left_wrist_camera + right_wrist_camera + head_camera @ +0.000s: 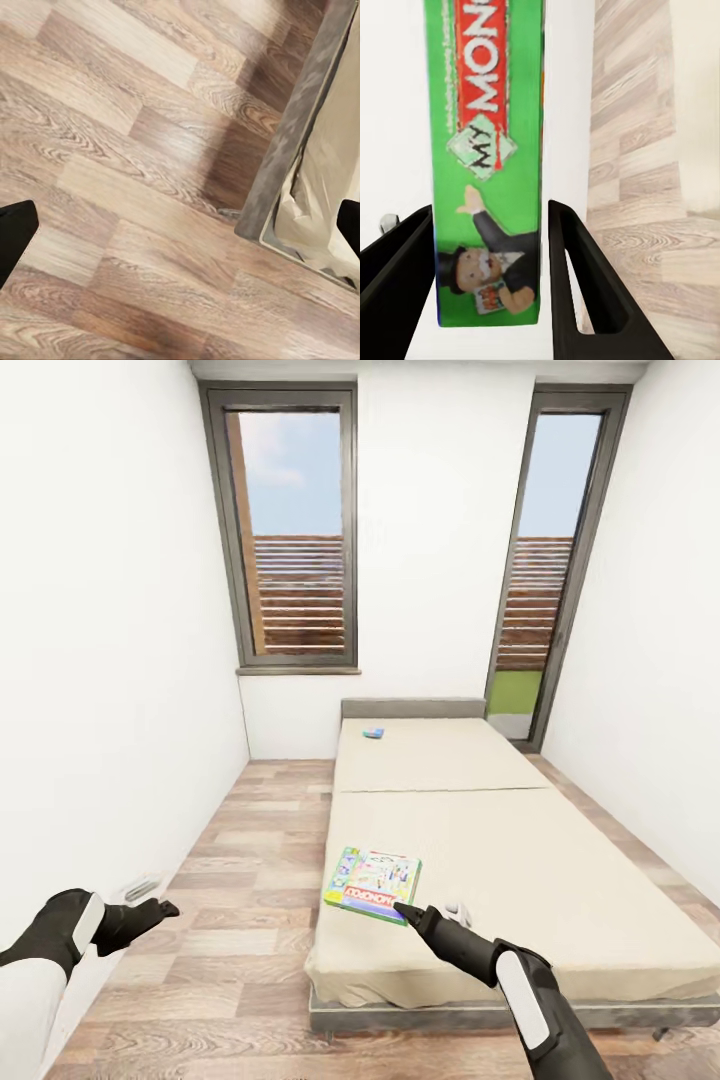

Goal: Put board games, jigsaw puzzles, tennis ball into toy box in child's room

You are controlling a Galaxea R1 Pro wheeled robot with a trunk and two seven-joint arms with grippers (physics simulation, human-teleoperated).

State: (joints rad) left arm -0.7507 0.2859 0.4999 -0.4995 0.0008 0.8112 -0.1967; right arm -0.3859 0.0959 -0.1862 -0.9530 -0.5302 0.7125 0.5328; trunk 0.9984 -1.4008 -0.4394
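The head camera looks forward and down from standing height along the narrow white-walled room, taking in the cream-beige mattress bed (520, 860), the wood-plank floor (240, 890) and two tall grey-framed windows (295, 540) on the far wall. The left wrist camera faces almost straight down at the same plank floor (127, 187) from near, catching the grey bed frame corner (289, 150). The right wrist camera sits very close behind the green-edged colourful board game box (487, 157), looking along its end between the black fingers (581, 292) of the right pincer (487, 292); the head view shares that box (373, 884).
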